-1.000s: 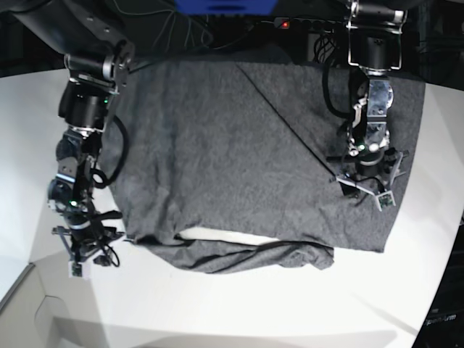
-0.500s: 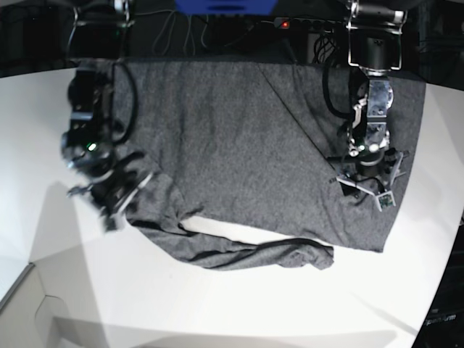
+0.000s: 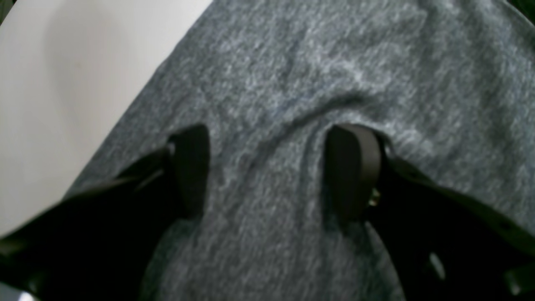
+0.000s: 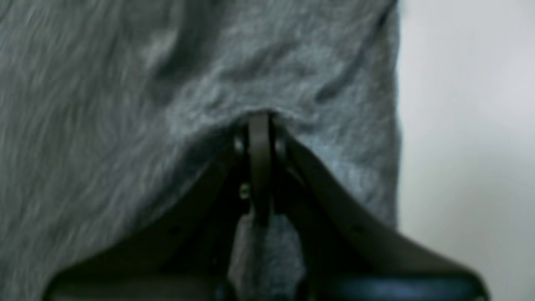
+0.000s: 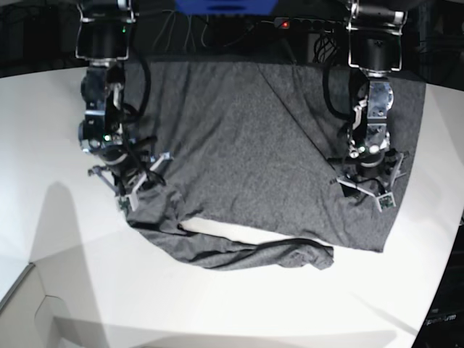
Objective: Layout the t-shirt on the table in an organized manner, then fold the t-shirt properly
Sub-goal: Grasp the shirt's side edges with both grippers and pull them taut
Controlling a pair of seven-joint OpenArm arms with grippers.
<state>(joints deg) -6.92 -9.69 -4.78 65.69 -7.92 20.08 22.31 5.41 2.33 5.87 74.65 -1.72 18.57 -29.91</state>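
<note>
The dark heather-grey t-shirt [image 5: 239,138] lies spread on the white table [image 5: 72,275], with a diagonal fold line across its top and a rumpled, rolled edge along the front. My right gripper [image 5: 138,187] is at the shirt's left edge. In the right wrist view it [image 4: 259,125] is shut, with puckered t-shirt [image 4: 125,104] fabric gathered at its tips and bare table [image 4: 468,125] to the right. My left gripper [image 5: 366,190] rests on the shirt's right part. It [image 3: 269,167] stands open, both fingers [image 3: 355,167] pressing into the t-shirt [image 3: 334,62], which wrinkles between them.
Cables and a power strip [image 5: 290,25] run along the dark back edge behind the table, beside a blue object [image 5: 225,6]. A lower ledge [image 5: 29,304] shows at the front left corner. White tabletop surrounds the shirt at left, front and right.
My right arm swung from the table's front left up onto the shirt's left edge and its jaws came together. The shirt's left front corner shifted and bunched. The left arm stayed still.
</note>
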